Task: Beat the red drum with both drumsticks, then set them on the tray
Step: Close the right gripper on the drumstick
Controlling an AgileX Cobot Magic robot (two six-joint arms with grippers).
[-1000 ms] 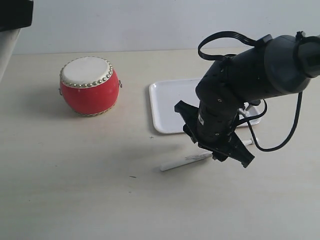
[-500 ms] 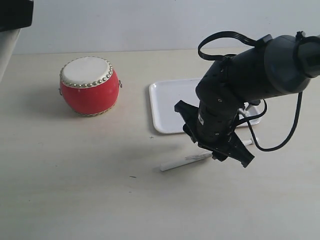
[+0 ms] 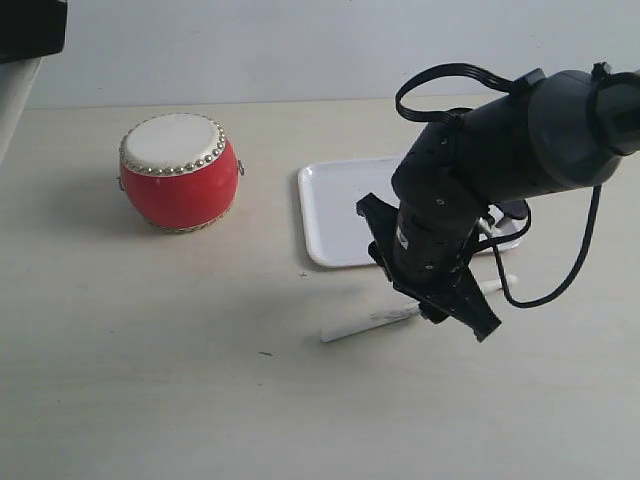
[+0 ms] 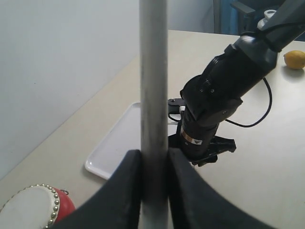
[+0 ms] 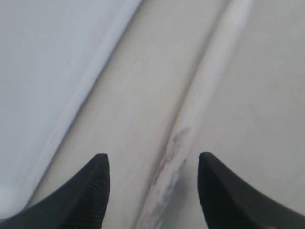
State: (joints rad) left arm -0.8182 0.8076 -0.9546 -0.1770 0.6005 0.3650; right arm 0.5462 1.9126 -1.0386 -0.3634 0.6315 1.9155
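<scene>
The red drum (image 3: 178,172) stands upright at the left of the table, with a corner of it in the left wrist view (image 4: 33,210). The white tray (image 3: 335,200) lies to its right with nothing visible in it. One drumstick (image 3: 365,324) lies flat on the table just in front of the tray. My right gripper (image 3: 432,305) points down over it, open. In the right wrist view the drumstick (image 5: 200,100) lies between the spread fingertips of the gripper (image 5: 152,157), beside the tray rim (image 5: 90,81). My left gripper (image 4: 153,155) is shut on the other drumstick (image 4: 153,71).
The right arm (image 4: 214,109) and its looping black cable (image 3: 560,280) hang over the tray's right half. A yellow fruit (image 4: 294,58) lies far off on the table. A dark object (image 3: 30,25) fills the upper left corner.
My right gripper has turned a little over the lying drumstick, whose right tip now shows. The drum, the tray and the stick have not moved.
</scene>
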